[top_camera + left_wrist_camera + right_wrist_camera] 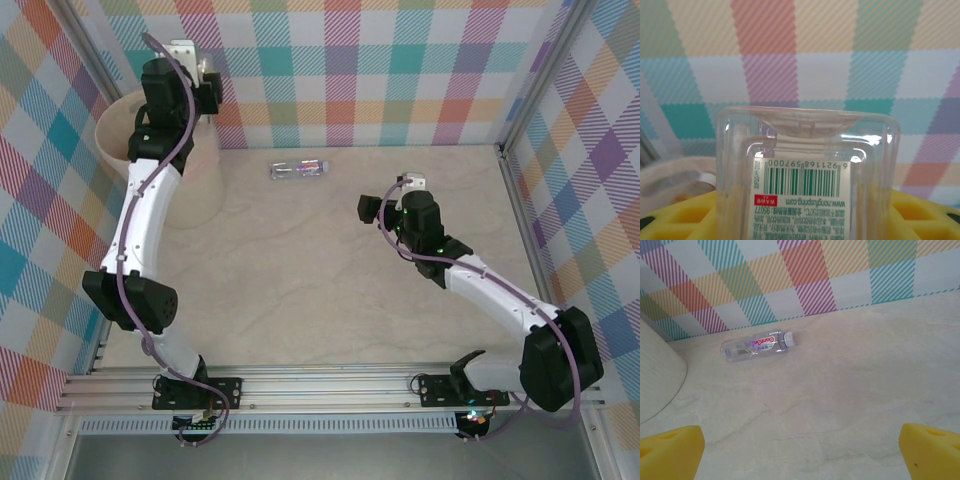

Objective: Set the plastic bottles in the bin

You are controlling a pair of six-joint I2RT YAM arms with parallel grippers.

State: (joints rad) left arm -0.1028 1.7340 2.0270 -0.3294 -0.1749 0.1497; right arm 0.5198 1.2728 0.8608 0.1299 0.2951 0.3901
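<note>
My left gripper is raised above the bin, a tall pale pink-beige tub at the far left of the table. It is shut on a clear plastic bottle with a white barcode label, held between the yellow pads. A second clear bottle with a purple-and-white label lies on its side near the back wall. It also lies ahead of me in the right wrist view, bottle. My right gripper hovers over the table to the right of that bottle, its yellow pads wide apart with nothing between them.
Checkered walls close in the table at the back and both sides. The bin's curved wall stands left of the lying bottle. Bare marbled tabletop stretches between the arms.
</note>
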